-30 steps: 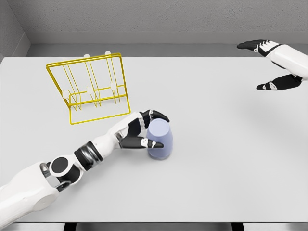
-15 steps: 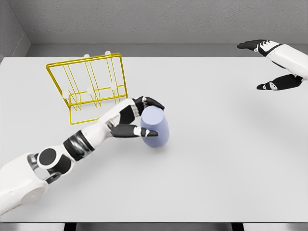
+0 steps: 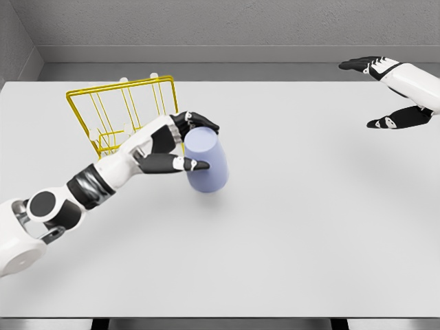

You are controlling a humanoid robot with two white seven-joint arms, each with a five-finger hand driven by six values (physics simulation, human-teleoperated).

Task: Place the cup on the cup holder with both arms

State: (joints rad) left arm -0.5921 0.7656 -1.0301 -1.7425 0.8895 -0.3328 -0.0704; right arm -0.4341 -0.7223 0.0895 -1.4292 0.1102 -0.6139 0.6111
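1. Table (image 3: 309, 227): a pale grey surface that fills most of the head view, with a grey wall behind it.
2. Left hand (image 3: 175, 144): the arm enters from the lower left and reaches up and to the right across the table. The fingers (image 3: 199, 122) are curled over the top of the cup, and the thumb (image 3: 185, 163) presses against the cup's near side.
3. Cup (image 3: 205, 161): pale lavender, held in the left hand and tilted, its upper end leaning toward the hand. Its lower end appears to be just above the table, though contact cannot be ruled out. It sits just right of the holder, near the rack's right front corner.
4. Holder (image 3: 120, 113): a yellow wire rack at the table's upper left, with upright pegs tipped in white. The left forearm and hand cover its lower right part.
5. Right hand (image 3: 388, 93): at the far right edge, raised above the table, well apart from the cup. Its fingers are spread and hold nothing.
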